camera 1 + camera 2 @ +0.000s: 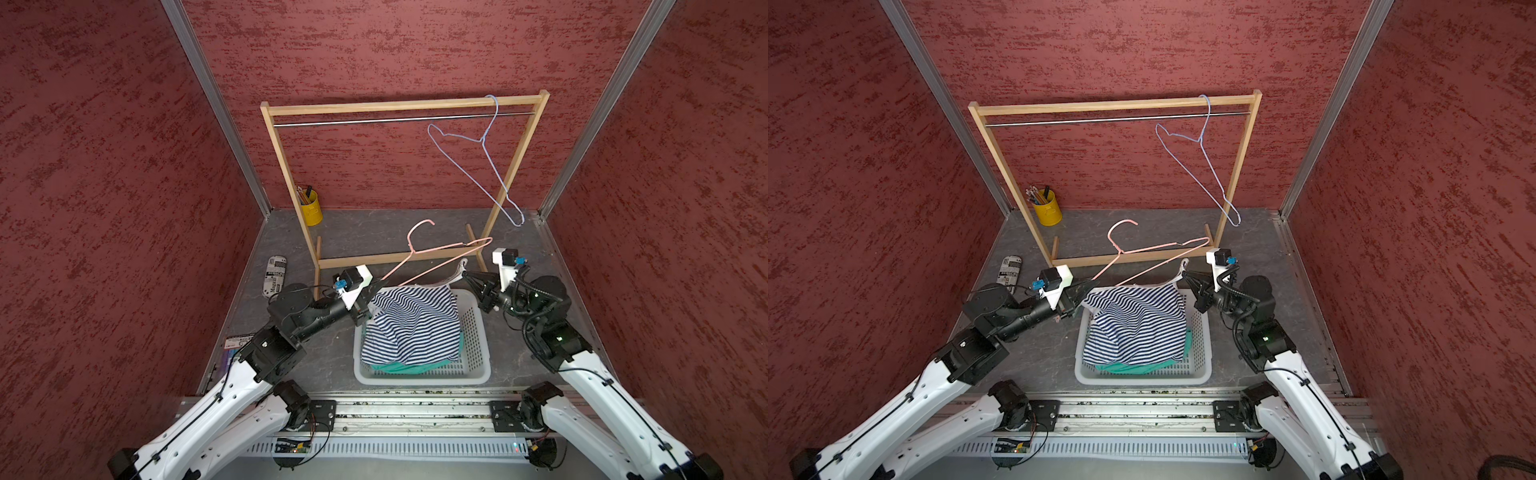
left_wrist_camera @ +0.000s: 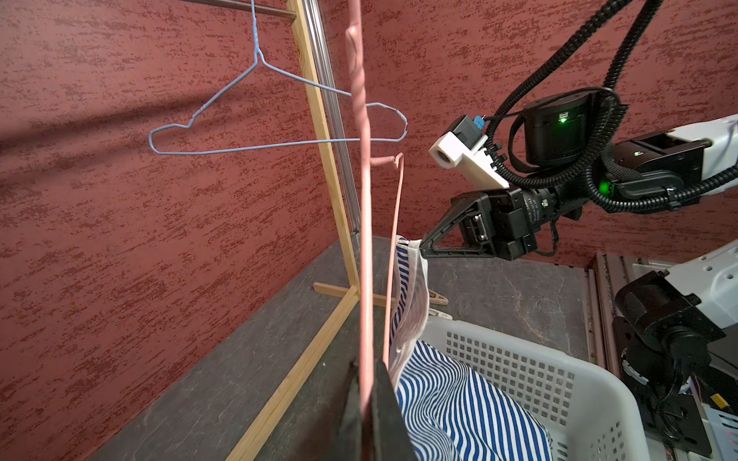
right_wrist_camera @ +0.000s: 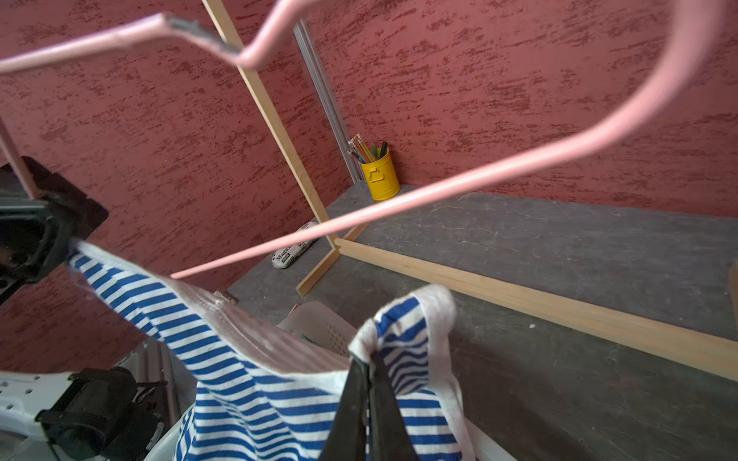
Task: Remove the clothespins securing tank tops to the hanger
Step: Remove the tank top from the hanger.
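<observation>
While its jaws stand pressed together on the thin wire of the pink hanger [image 1: 440, 249], the left end effector [image 1: 376, 291] hovers over the basket [image 1: 473, 332] at the far corner on the left arm's side. The right end effector [image 1: 468, 274] hangs above the opposite far corner, its jaws closed on a white-trimmed strap of the striped tank top [image 1: 411, 324], as the right wrist view shows [image 3: 369, 359].

That strap is lifted clear of the basket's rim, while the bulk of the striped top lies crumpled inside the basket. Its other upper edge runs up to the left end effector; whether it is pinched there I cannot tell. Beneath it, along the basket's near wall, a band of the teal tank top [image 1: 399, 366] shows.

The pink hanger slants up and away from the basket, bare of cloth, its hook toward the wooden rack [image 1: 399, 106] beyond the basket. In the left wrist view what looks like a pale clothespin [image 2: 438, 298] lies on the table [image 1: 332, 232] just past the basket's far rim. A blue hanger [image 1: 494, 166] hangs from the rack's top bar, well above the basket. A yellow cup [image 1: 312, 210] stands by the rack's post, well apart from the basket.
</observation>
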Controlling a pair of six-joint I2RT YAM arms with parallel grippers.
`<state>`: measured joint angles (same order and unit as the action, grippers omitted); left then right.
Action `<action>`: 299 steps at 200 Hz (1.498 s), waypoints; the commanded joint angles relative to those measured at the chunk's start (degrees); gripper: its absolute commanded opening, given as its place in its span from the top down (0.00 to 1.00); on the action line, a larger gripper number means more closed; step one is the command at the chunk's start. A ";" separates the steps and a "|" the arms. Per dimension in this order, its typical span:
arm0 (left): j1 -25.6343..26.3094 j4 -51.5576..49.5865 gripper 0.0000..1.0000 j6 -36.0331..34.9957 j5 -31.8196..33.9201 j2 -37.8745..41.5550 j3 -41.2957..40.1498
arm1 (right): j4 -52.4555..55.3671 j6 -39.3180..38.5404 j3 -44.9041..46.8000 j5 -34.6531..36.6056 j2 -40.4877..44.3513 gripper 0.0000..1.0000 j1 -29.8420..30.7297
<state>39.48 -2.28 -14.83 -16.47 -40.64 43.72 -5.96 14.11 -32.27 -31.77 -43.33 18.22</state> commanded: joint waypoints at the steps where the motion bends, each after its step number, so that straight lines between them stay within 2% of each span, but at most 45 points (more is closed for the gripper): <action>1: -0.22 5.67 1.00 0.41 -0.43 -1.53 3.24 | 2.44 -1.19 1.42 -4.46 4.18 0.93 0.19; 31: -0.28 9.03 1.00 0.79 -2.93 -4.97 4.68 | 11.59 -0.33 2.13 -1.29 5.37 0.92 0.43; 67: -0.37 13.80 1.00 1.54 -2.91 -6.86 4.81 | 17.36 -0.49 0.36 1.69 4.40 0.91 1.98; 79: -0.47 14.11 1.00 1.62 -2.04 -6.56 4.83 | 19.38 -1.75 -0.95 2.00 4.13 0.82 2.00; 104: -0.72 12.21 1.00 1.08 -2.12 -4.45 4.70 | 20.71 -3.36 -2.34 -0.14 5.75 0.54 2.00; 131: -0.82 9.07 1.00 -0.15 -4.57 -1.91 4.35 | 24.25 -6.99 -5.23 3.01 9.35 0.41 1.97; 167: -0.83 4.75 1.00 -1.24 -7.89 -1.32 4.78 | 23.16 -10.34 -9.14 4.15 12.58 0.36 1.99; 197: -0.83 -0.74 1.00 -1.22 -12.73 -5.06 7.59 | 21.21 -14.66 -13.03 2.26 13.90 0.36 2.00; 238: -0.84 -4.42 1.00 0.39 -12.45 -9.31 10.90 | 18.35 -18.31 -15.04 3.11 13.90 0.36 2.00; 253: -0.95 -8.87 1.00 0.01 -10.08 -11.38 13.55 | 17.07 -19.05 -15.00 3.29 14.21 0.36 2.00; 268: -0.82 -12.81 1.00 -0.70 -10.60 -13.05 15.93 | 14.34 -19.60 -14.16 4.36 14.85 0.36 2.00; 299: -0.47 -12.36 1.00 0.15 -11.30 -14.05 16.27 | 11.74 -22.14 -15.18 5.20 11.33 0.36 2.00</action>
<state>38.85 -12.80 -15.07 -27.14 -54.52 58.92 10.07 -5.08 -46.41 -27.97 -29.54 19.94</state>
